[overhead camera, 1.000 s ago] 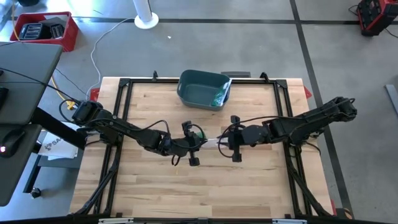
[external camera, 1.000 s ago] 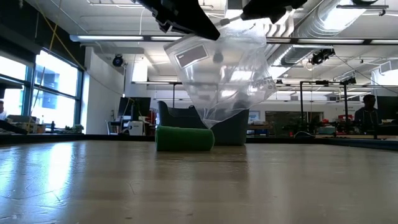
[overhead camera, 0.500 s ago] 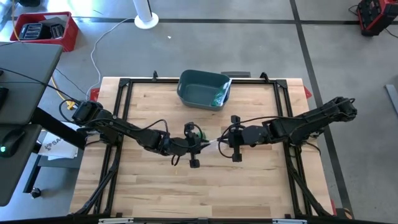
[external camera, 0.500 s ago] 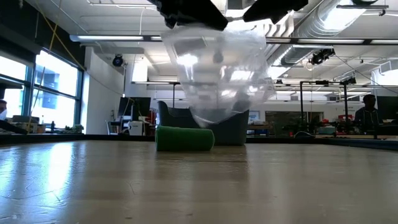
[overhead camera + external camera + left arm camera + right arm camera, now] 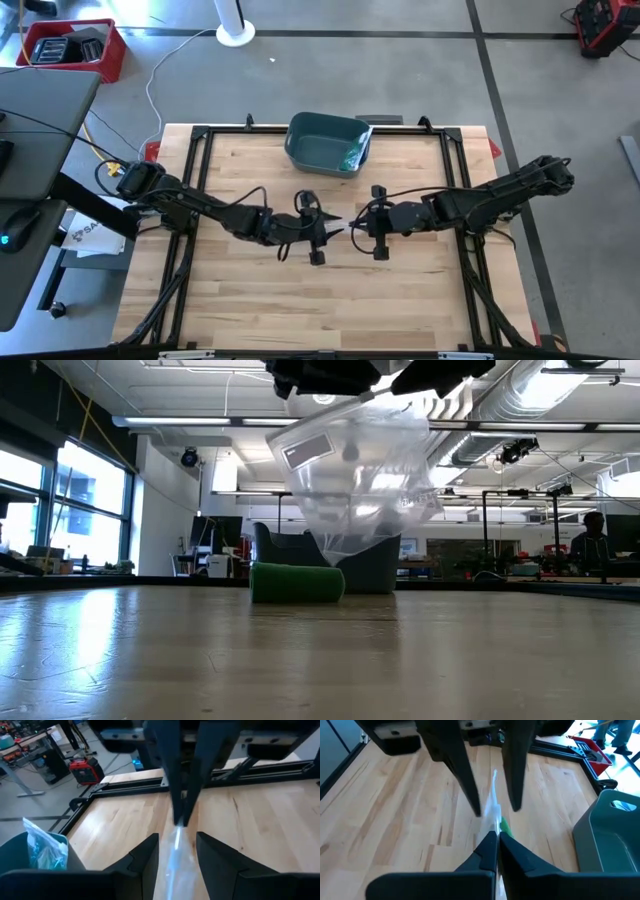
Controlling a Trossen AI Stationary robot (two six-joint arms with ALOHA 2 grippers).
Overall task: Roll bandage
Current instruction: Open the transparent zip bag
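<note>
Claws meet at mid-table (image 5: 240,300). The left claw (image 5: 318,232) is spread open around a clear bag's (image 5: 355,485) edge. The right claw (image 5: 352,228) is pinched tight on that edge. A green bandage (image 5: 297,582) is seen lying on the table beneath the bag.

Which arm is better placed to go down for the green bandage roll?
Left. The left gripper is open and free. The right gripper is shut on the plastic bag, hanging above the roll.
</note>
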